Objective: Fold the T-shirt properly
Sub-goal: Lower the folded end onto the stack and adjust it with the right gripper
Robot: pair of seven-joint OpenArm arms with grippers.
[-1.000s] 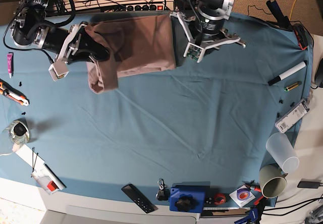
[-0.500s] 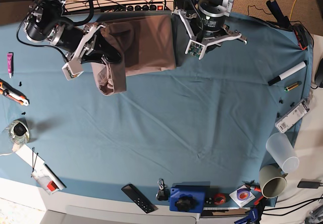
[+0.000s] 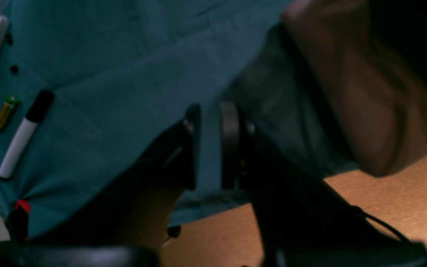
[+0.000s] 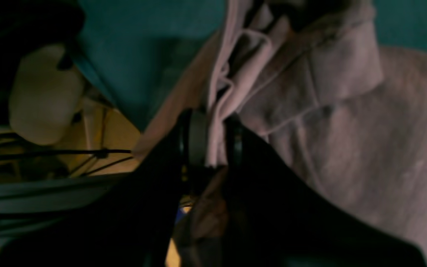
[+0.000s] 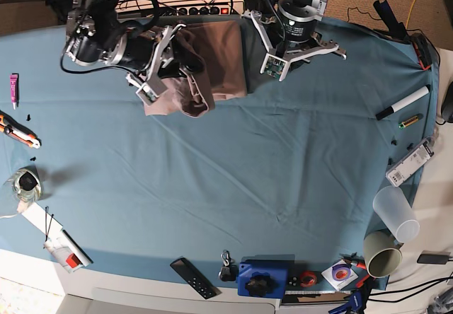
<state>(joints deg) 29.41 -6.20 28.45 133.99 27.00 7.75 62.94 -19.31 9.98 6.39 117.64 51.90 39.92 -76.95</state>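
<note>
The mauve T-shirt (image 5: 219,49) lies at the far middle of the teal table cloth (image 5: 233,179), partly folded over itself. My right gripper (image 4: 209,141) is shut on a bunched edge of the T-shirt (image 4: 347,122). In the base view it holds that edge over the shirt's left part (image 5: 185,63), with a loose fold hanging below (image 5: 192,100). My left gripper (image 3: 209,144) is empty, its jaws a narrow gap apart, just right of the shirt's edge (image 3: 350,96) near the table's far edge. The left arm (image 5: 297,27) stands right of the shirt.
A white marker (image 5: 403,103) and a small battery (image 5: 410,121) lie at the right edge, and both show in the left wrist view (image 3: 20,137) (image 3: 6,111). Two cups (image 5: 396,213) stand at the front right. A remote (image 5: 193,277) and a blue object (image 5: 263,277) lie along the front edge.
My right gripper has carried the shirt's left edge to the right, over the shirt body, so the shirt is narrower. The left arm has hardly moved.
</note>
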